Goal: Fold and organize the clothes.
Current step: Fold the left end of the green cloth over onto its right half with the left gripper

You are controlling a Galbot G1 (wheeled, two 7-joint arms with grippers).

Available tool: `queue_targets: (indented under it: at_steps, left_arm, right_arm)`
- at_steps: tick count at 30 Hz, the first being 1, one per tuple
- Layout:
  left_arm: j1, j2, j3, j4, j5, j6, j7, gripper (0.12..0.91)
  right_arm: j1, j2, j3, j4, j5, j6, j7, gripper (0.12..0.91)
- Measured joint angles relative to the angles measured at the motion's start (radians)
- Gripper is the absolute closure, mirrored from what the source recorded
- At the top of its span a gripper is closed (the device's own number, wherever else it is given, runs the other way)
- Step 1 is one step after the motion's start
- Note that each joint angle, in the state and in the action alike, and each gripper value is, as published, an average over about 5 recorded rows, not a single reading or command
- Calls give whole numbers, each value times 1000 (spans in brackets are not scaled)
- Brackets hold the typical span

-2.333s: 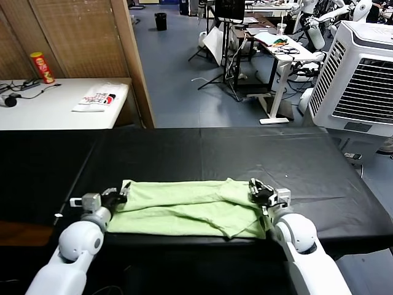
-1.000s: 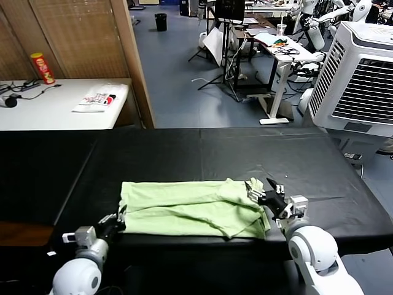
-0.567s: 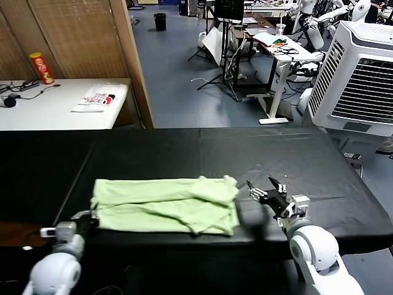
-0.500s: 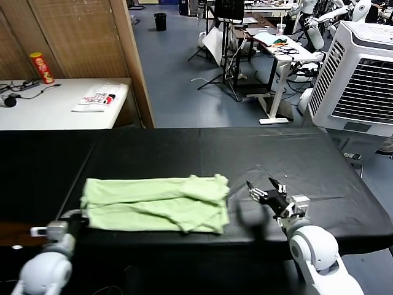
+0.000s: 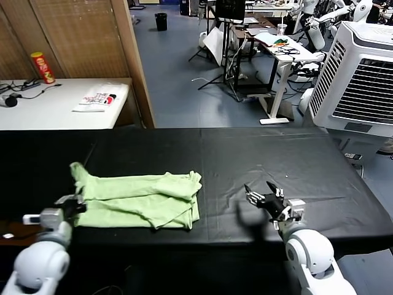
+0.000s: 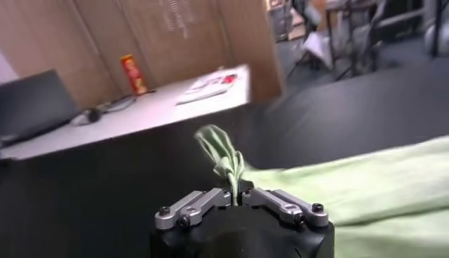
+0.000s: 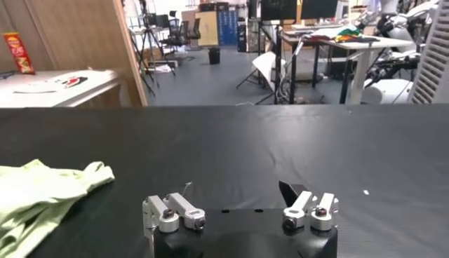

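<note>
The clothes, one pale mint-green T-shirt (image 5: 138,200), lie folded in a long band on the black table (image 5: 245,153), left of the middle. My left gripper (image 5: 69,204) sits at the shirt's left end and is shut on a bunched corner of the cloth (image 6: 223,155), which rises between its fingers (image 6: 236,196). The rest of the shirt (image 6: 372,184) trails flat on the table behind it. My right gripper (image 5: 265,199) hovers low over bare table, well right of the shirt, open and holding nothing (image 7: 235,202). From the right wrist the shirt's near end (image 7: 49,184) shows at the left edge.
A white side table (image 5: 55,114) at the back left holds a red can (image 5: 42,66) and a white packet with red marks (image 5: 98,98). A wooden partition (image 5: 92,37) stands behind it. A large air cooler (image 5: 359,77) stands at the back right. The table's front edge runs just before both grippers.
The left gripper has pulled the shirt leftward along the table, and the shirt has slid well away from the right gripper. The right gripper has opened wider, shifting only slightly.
</note>
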Motion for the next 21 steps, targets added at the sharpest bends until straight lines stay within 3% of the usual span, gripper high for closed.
queue_targets:
  at_steps: [6, 12, 21]
  left_arm:
    - [-41, -108, 174, -52, -41, 42, -44, 869]
    - [-85, -188, 294, -82, -152, 82, -95, 869]
    - [-144, -256, 378, -60, -169, 76, -97, 869]
  right_arm:
    - [-10, 6, 6, 3, -10, 0, 0, 227]
    - [-20, 16, 4, 1, -26, 3, -1, 227]
    - [-34, 36, -5, 0, -43, 5, -1, 227]
